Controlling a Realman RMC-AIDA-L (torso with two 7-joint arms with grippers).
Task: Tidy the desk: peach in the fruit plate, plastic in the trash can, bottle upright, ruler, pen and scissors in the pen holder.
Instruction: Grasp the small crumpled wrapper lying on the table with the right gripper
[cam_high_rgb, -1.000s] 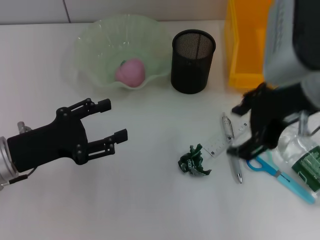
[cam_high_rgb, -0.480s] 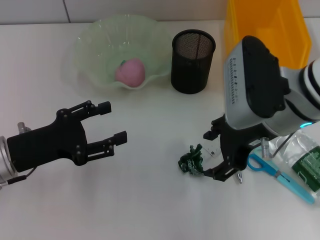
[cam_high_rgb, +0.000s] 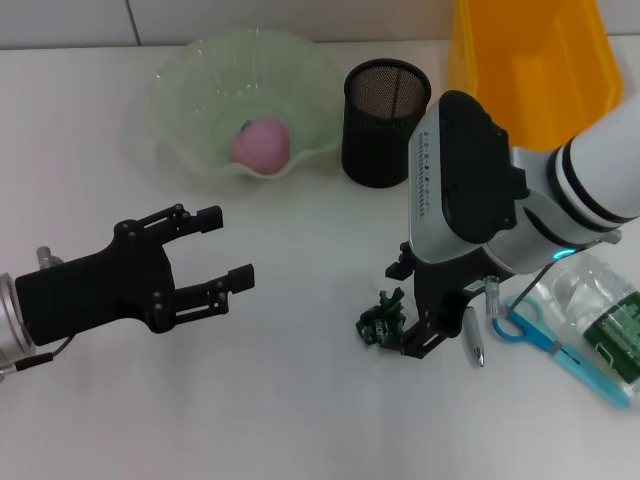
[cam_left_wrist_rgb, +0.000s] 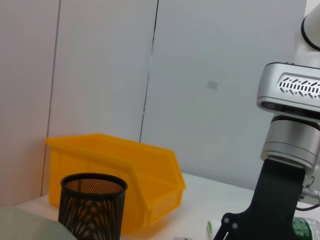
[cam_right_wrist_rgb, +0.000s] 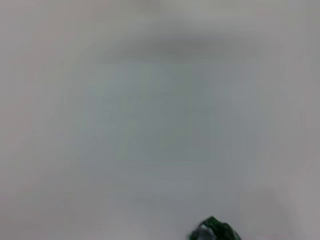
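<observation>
The crumpled green plastic lies on the white desk; it also shows at the edge of the right wrist view. My right gripper is open, low over the desk, with its fingers just right of the plastic. The pink peach sits in the pale green fruit plate. The black mesh pen holder stands upright. The pen, blue scissors and lying bottle are beside the right arm. The ruler is hidden under it. My left gripper is open and empty at the left.
The yellow bin stands at the back right, next to the pen holder. The left wrist view shows the bin, the pen holder and the right arm against a white wall.
My right arm has swung left from over the pen and ruler to the green plastic. The left arm has not moved.
</observation>
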